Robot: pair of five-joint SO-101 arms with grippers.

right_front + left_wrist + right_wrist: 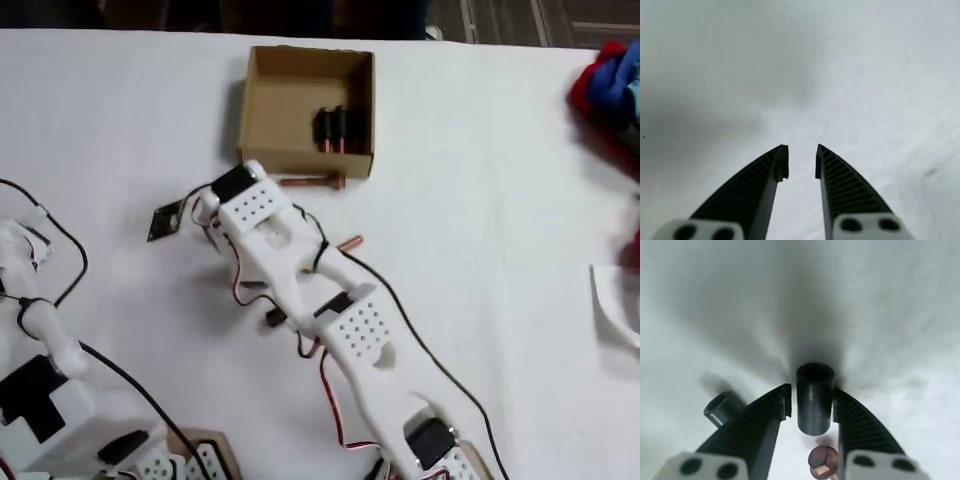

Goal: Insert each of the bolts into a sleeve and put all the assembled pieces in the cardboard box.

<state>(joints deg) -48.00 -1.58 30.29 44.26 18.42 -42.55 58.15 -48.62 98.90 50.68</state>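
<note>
A black sleeve (815,400) stands between the fingers of my right gripper (812,402), which is open. One finger touches the sleeve and a thin gap shows at the other. A copper bolt (822,463) lies just under it, head toward the camera, and a second sleeve (722,408) lies off to one side. From above, the right arm (300,260) stretches to a spot in front of the cardboard box (262,105), which holds two assembled pieces (333,128). One loose bolt (312,182) lies along the box front, another bolt (350,243) beside the arm. My left gripper (801,162) hangs slightly open over bare table.
The left arm (45,350) is folded at the front left with black cables around it. Red and blue cloth (608,80) lies at the far right edge, with a white object (615,305) below it. The tabletop (500,200) is white.
</note>
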